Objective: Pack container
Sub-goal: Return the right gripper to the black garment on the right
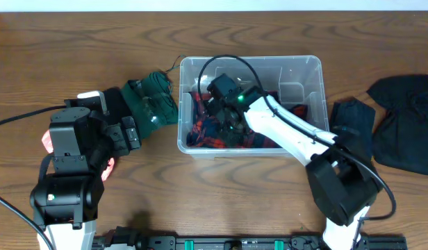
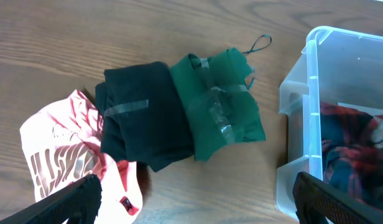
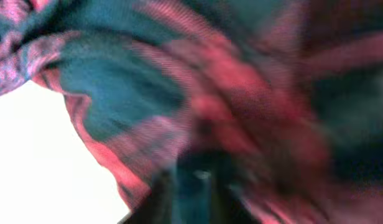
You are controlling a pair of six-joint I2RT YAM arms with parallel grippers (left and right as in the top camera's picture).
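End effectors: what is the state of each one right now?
Left end effector: open, holding nothing.
Right end effector: nearly closed, though whether it is moving cannot be told; it is in the plaid cloth inside the container.

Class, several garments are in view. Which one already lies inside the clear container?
The red-and-teal plaid garment; the green garment, black garments and pink garment lie on the table outside.

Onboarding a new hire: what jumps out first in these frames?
The right gripper is down inside the clear bin, deep in a red-and-teal plaid cloth. Left of the bin, a green garment, a black garment and a pink garment lie below the open left gripper; dark clothes sit right of the bin.
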